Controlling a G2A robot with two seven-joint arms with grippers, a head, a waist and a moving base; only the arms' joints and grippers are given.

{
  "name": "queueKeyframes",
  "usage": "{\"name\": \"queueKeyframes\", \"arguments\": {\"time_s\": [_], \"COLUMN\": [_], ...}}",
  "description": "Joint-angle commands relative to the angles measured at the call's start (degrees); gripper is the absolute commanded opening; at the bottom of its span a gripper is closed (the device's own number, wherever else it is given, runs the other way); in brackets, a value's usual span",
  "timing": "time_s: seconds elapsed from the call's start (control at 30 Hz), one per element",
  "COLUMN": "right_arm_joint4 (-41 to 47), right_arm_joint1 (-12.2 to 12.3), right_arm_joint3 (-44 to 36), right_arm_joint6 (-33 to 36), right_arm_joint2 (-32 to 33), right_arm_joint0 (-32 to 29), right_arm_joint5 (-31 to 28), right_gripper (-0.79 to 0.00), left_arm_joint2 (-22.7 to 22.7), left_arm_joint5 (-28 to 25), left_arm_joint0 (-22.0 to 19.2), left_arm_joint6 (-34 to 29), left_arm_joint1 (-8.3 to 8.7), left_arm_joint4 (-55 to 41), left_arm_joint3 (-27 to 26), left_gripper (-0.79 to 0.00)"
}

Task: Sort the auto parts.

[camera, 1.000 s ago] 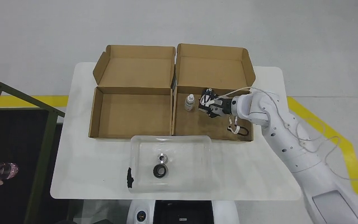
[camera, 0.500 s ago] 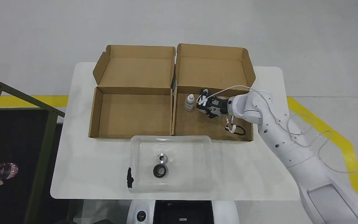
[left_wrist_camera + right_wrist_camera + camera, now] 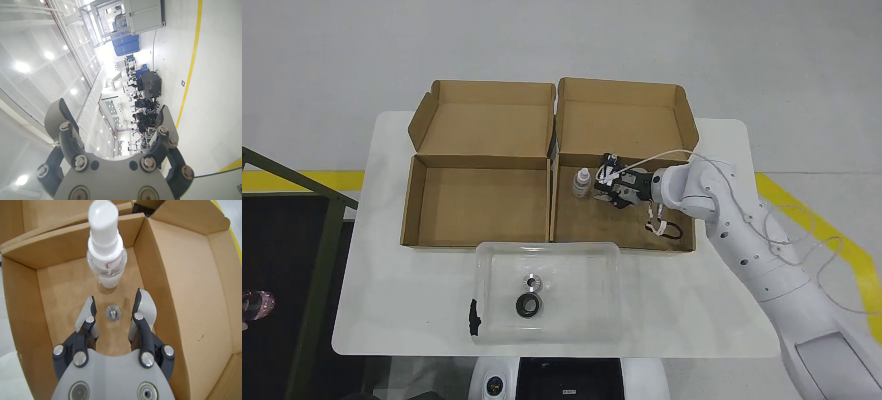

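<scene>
Silver round metal fitting is shown on the floor of the brown cardboard box, between the parted fingers of the right gripper — placement is judged done; withdrawal to the transparent plastic tray is called for.

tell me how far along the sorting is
Done: a bottle and a small metal part sit in the right box. In hand: nothing; the right claw hangs open with that part between its fingers, not gripped. Left: a silver part and a black ring lie in the tray.
</scene>
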Motion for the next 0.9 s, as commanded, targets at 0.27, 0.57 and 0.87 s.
{"name": "queueKeyframes", "arguments": {"time_s": [0.27,0.57,0.87], "right_arm_joint4": [3.3,6.8,7.6], "right_arm_joint1": [2.7,4.4,4.7], "right_arm_joint3": [-11.8,-23.7,-32.0], "right_arm_joint6": [3.3,4.4,4.3], "right_arm_joint2": [7.3,11.4,8.9], "right_arm_joint0": [-6.9,-13.8,-18.2], "right_arm_joint5": [-2.1,-4.2,-4.1], "right_gripper": [-0.406,-0.397,-0.403], "left_arm_joint2": [0.0,0.0,0.0], "left_arm_joint5": [0.0,0.0,0.0], "left_arm_joint0": [0.0,0.0,0.0], "left_arm_joint6": [0.0,0.0,0.0], "left_arm_joint1": [0.0,0.0,0.0], "left_arm_joint4": [0.0,0.0,0.0], "left_arm_joint3": [0.0,0.0,0.0], "left_gripper": [0.0,0.0,0.0]}}
